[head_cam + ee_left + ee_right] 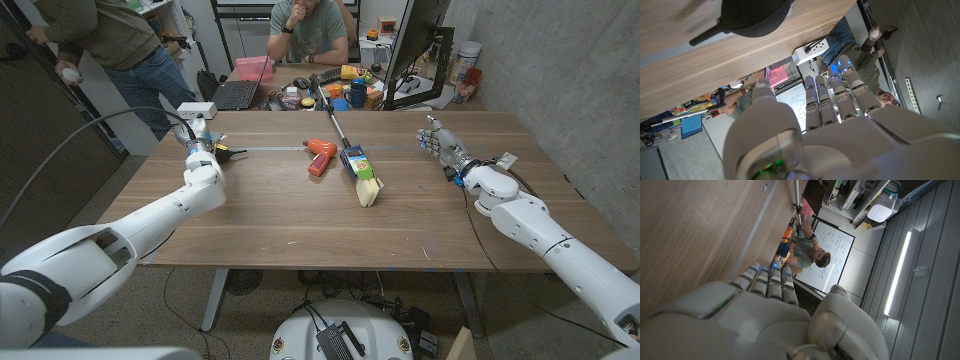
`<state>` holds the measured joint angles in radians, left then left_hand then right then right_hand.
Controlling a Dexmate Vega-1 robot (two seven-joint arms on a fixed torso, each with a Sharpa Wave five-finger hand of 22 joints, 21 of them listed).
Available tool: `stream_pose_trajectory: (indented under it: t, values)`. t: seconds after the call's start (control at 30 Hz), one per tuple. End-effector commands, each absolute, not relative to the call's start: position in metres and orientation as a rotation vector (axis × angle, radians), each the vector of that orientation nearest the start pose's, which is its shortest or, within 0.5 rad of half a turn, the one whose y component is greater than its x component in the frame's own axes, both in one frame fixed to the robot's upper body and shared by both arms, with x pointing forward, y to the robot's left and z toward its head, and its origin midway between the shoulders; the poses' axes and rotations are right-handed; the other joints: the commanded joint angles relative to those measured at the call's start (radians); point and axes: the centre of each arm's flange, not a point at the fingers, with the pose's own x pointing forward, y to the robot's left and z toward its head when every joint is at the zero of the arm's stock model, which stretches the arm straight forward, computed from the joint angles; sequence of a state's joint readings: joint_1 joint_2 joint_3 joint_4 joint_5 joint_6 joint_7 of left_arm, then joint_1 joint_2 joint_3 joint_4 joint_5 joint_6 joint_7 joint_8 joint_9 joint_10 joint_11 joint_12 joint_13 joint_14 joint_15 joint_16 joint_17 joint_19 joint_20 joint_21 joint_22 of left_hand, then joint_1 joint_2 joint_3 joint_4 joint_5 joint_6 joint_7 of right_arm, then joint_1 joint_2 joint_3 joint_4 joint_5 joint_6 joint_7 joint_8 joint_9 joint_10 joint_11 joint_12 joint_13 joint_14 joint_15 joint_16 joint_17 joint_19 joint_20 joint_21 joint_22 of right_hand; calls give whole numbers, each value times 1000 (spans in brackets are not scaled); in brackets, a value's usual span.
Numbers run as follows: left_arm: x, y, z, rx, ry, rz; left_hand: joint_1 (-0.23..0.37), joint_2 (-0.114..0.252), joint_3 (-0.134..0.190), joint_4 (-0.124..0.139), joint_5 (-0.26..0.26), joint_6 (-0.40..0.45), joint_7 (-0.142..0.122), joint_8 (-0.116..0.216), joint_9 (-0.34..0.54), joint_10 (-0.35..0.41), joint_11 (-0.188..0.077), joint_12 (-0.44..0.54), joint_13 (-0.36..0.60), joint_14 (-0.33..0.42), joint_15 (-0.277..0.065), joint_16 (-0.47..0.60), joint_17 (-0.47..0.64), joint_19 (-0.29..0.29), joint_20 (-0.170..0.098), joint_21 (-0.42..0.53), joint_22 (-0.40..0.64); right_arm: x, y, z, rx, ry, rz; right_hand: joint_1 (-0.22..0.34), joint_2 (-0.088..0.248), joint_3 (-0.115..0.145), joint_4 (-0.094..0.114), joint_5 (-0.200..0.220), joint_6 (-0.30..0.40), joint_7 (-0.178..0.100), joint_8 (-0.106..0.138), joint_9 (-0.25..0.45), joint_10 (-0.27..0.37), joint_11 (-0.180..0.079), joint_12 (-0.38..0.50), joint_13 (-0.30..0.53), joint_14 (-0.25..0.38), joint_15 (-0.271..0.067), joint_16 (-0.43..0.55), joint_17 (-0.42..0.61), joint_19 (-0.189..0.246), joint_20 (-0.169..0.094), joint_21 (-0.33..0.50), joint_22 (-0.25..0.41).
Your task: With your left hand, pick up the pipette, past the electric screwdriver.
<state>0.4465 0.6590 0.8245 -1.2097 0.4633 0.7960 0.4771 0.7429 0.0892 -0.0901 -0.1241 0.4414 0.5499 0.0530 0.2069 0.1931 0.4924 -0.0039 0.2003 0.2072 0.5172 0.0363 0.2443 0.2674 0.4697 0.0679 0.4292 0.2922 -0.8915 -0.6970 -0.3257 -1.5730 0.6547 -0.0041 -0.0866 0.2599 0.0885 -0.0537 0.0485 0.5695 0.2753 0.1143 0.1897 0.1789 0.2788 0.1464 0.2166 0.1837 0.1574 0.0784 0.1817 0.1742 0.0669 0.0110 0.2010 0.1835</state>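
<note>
The pipette (228, 154), black with a yellow part, lies on the wooden table (300, 220) at the far left, just beside my left hand (200, 141). In the left wrist view its black rounded body (754, 15) lies on the wood beyond my left hand (835, 105), whose fingers are straight and hold nothing. The red electric screwdriver (320, 156) lies near the table's middle, to the right of the pipette. My right hand (438, 140) stands at the far right with its fingers up and apart, empty; the right wrist view shows its back (765, 285) over bare wood.
A long-handled brush (368, 190) with a blue label lies right of the screwdriver, its handle running to the back edge. A white power strip (197, 109), laptop (235, 95), monitor (415, 40) and clutter line the back. One person sits behind the table; another stands at the left.
</note>
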Motion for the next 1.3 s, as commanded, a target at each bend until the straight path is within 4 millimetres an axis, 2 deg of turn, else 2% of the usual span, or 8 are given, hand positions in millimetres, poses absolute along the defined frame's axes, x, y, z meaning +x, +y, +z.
stream_pose_trajectory:
  t: [0.03, 0.77, 0.83, 0.9, 1.0, 1.07, 1.17, 1.3]
  values:
    - [692, 387, 38, 1273, -155, 830, 4, -15, -9, -4, 9, 1, -13, -2, 5, 8, -15, 9, 5, 14, -3, 5, 2, 12, 7, 8, -2, 613, -313, 22, -135, -482, 125, 4, 11, -8, 2, 4, 10, 2, 6, 4, 7, 0, 2, 2, 12, 1, 4, 4, -3, 9, 6, 4]
    - [709, 395, 5, 1194, -33, 756, 32, -45, -16, -17, 27, 44, -19, 13, 6, 74, -19, 37, 4, 89, -15, 16, -7, 150, 129, 46, -54, 612, -306, 30, -158, -494, 129, 5, 11, -11, 0, 5, 11, 0, 5, 4, 9, -1, 2, 2, 13, 1, 4, 4, -1, 13, 7, 4]
    - [710, 393, 4, 1199, -41, 787, 86, -32, 4, -32, 36, 89, -20, 25, 6, 147, -36, 58, 4, 154, -22, 34, -12, 206, 110, 60, -76, 612, -306, 29, -155, -499, 131, 5, 10, -11, 0, 5, 11, -1, 5, 4, 10, -1, 2, 2, 13, 1, 4, 4, -1, 14, 7, 4]
    - [709, 390, 4, 1206, -71, 837, 345, -28, 96, -61, 30, 319, -17, 89, 5, 362, -85, 112, 13, 334, -76, 92, -12, 353, 22, 101, -105, 613, -306, 28, -153, -505, 134, 5, 10, -12, 0, 5, 11, -1, 5, 4, 10, -1, 2, 2, 13, 1, 4, 4, -1, 14, 7, 4]
    - [708, 387, 6, 1193, -109, 872, 600, -37, 217, -53, -106, 613, -10, 179, 18, 623, -76, 194, 71, 589, -133, 171, 2, 540, -91, 192, -101, 613, -306, 27, -146, -510, 132, 5, 10, -12, 0, 5, 12, -2, 5, 4, 9, -1, 2, 2, 14, 1, 4, 4, -1, 16, 7, 4]
    - [707, 385, 7, 1194, -133, 885, 650, -48, 268, -42, -199, 713, 22, 221, 35, 748, -96, 240, 110, 733, -165, 214, 19, 611, -152, 243, -98, 613, -307, 27, -146, -511, 133, 5, 9, -13, 0, 5, 12, -2, 5, 4, 9, -2, 2, 2, 14, 0, 4, 4, -1, 16, 7, 4]
    - [705, 382, 11, 1222, -137, 892, 662, -72, 298, -39, -244, 741, 38, 234, 47, 793, -92, 262, 145, 828, -187, 244, 35, 686, -202, 298, -94, 614, -308, 26, -145, -512, 135, 5, 8, -14, 0, 5, 13, -5, 5, 4, 9, -3, 2, 2, 14, 1, 4, 4, -1, 17, 7, 4]
    - [704, 381, 15, 1234, -124, 887, 659, -84, 311, -36, -255, 749, 39, 237, 52, 800, -91, 267, 163, 862, -194, 261, 46, 717, -217, 324, -88, 614, -309, 24, -142, -515, 136, 4, 7, -15, -1, 5, 13, -5, 5, 4, 10, -2, 2, 2, 14, 0, 4, 4, 0, 18, 7, 4]
